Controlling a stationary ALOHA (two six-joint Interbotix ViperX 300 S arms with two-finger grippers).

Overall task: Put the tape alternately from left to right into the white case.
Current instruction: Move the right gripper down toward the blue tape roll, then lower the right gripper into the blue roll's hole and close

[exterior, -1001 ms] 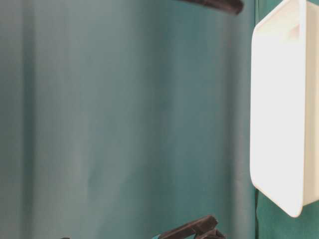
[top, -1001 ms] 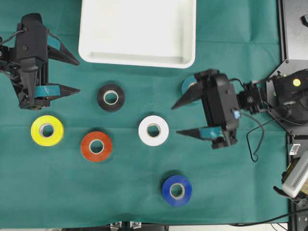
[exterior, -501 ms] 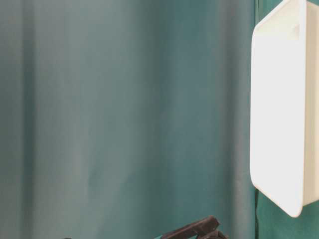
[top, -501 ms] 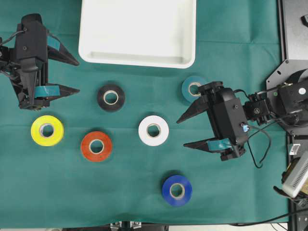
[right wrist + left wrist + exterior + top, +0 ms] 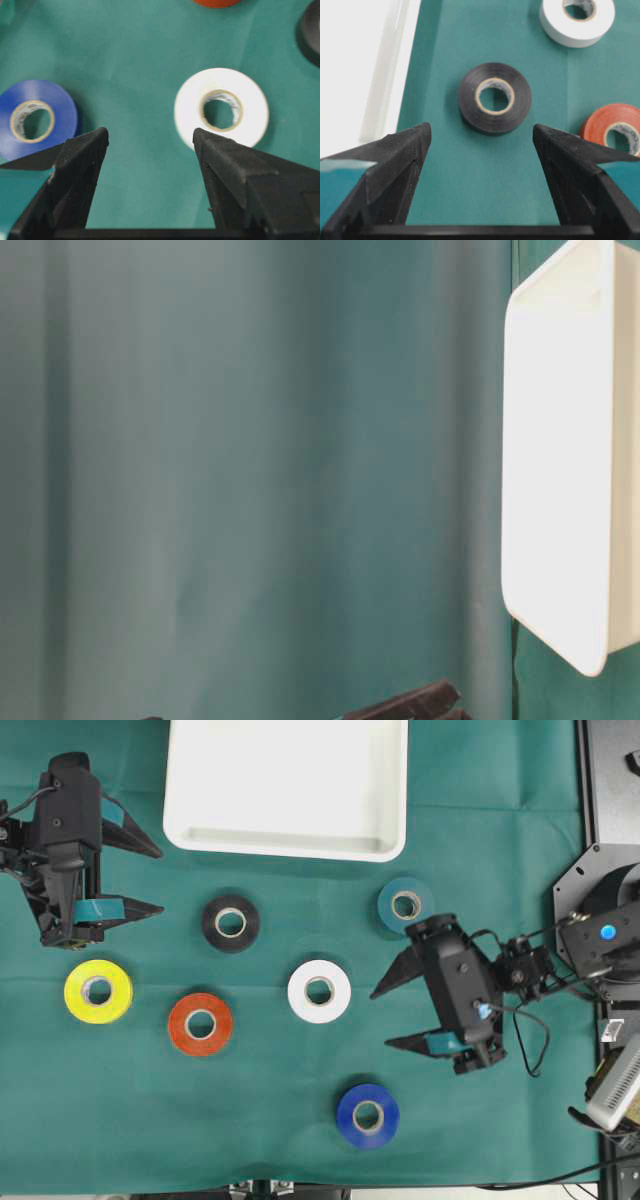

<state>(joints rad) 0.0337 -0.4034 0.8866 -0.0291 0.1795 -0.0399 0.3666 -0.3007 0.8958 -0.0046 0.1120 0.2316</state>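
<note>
The white case (image 5: pixel 285 847) lies empty at the back of the green cloth. Several tape rolls lie flat in front of it: black (image 5: pixel 231 923), yellow (image 5: pixel 98 991), orange (image 5: pixel 200 1024), white (image 5: pixel 319 991), teal (image 5: pixel 405 905) and blue (image 5: pixel 367 1115). My left gripper (image 5: pixel 160 880) stands open left of the black roll (image 5: pixel 495 98), which lies ahead of its fingertips, apart from them. My right gripper (image 5: pixel 381 1019) is open and empty, just right of the white roll (image 5: pixel 221 107), with the blue roll (image 5: pixel 35 117) off to its other side.
The table-level view shows the white case's rim (image 5: pixel 560 460) and a dark finger (image 5: pixel 410 705) at the bottom edge. A black mounting plate (image 5: pixel 610 780) and cables (image 5: pixel 530 1020) sit at the right edge of the cloth.
My right gripper has moved toward the front of the table and turned slightly, uncovering the teal roll. The left gripper and all the rolls have stayed where they were.
</note>
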